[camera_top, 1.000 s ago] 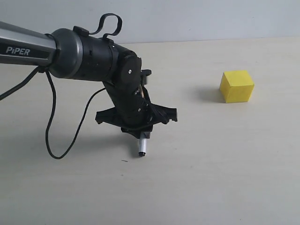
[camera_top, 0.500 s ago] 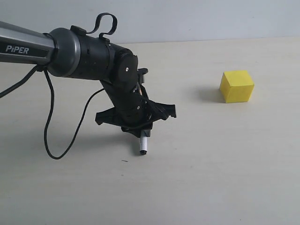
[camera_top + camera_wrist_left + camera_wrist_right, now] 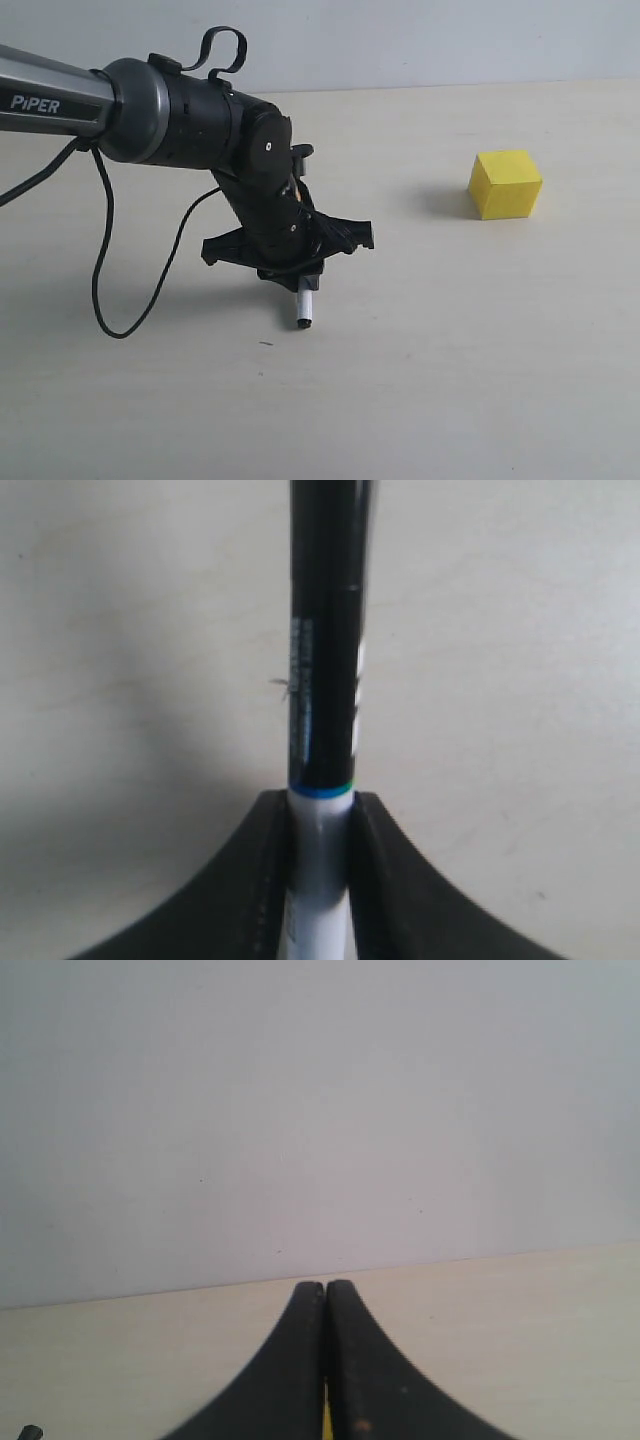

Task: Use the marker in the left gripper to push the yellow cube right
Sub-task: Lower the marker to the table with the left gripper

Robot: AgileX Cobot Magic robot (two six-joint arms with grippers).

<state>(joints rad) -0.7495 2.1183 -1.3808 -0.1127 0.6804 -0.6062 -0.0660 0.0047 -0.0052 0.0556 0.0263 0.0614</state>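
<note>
From my console the bench [image 3: 450, 380] reads as pale, smooth and matt, with a few faint specks. The yellow cube [image 3: 505, 185] is matt, no shine on its faces. The marker [image 3: 325, 630] has a glossy black plastic half and a smooth white barrel. On the left gripper [image 3: 322, 815] the fingers [image 3: 240, 880] look like matt black plastic, and the arm tube [image 3: 50, 95] has a satin grey metallic sheen.

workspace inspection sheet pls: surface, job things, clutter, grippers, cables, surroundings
surface: pale beige table, bare apart from one tiny dark speck
job's things: marker pointing down, unclear whether its tip touches the table; yellow cube upright, well to the right, apart from the marker
clutter: nothing seen
grippers: left gripper jaws shut on the marker; right gripper jaws shut
cables: black cable hangs in a loop below the left arm
surroundings: plain pale wall behind
</note>
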